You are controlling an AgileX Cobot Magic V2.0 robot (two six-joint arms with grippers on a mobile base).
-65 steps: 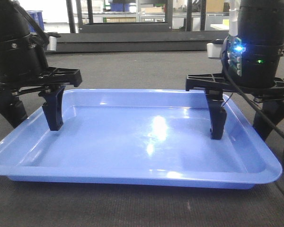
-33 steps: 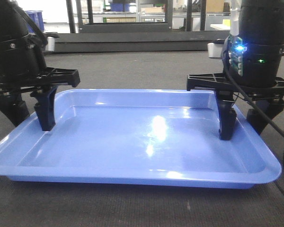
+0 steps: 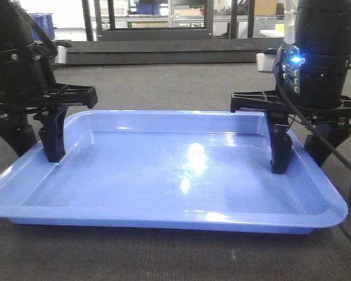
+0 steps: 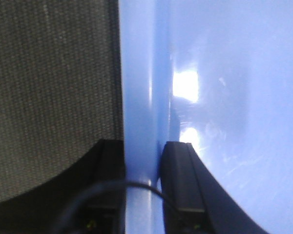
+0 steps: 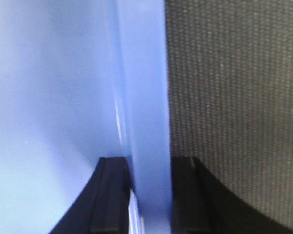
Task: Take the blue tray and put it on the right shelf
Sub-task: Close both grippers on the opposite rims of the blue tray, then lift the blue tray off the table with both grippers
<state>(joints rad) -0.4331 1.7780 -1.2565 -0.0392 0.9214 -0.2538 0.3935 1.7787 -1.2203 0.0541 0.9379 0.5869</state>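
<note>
The tray [image 3: 164,175] lies flat on the dark, woven-textured bench [image 3: 164,257], its long side facing the front camera and a bright glare spot near its middle. The left hand [image 3: 38,149] stands at the tray's left short edge, pointing down, one finger [image 3: 54,143] inside the tray against the wall and the other outside on the bench side. From the left wrist, the tray [image 4: 224,73] fills the right half of the view and its rim runs straight up between the two black fingers [image 4: 178,165], which press on it from both sides: the left hand [image 4: 141,161] is clenched on the rim. The right hand [image 3: 299,161] mirrors this at the right short edge, with its inner finger [image 3: 281,152] inside the tray. From the right wrist, the tray [image 5: 49,97] fills the left half and the right hand [image 5: 151,165] is likewise clenched on the rim, a finger close against each side. A blue light [image 3: 293,60] glows on the right arm.
</note>
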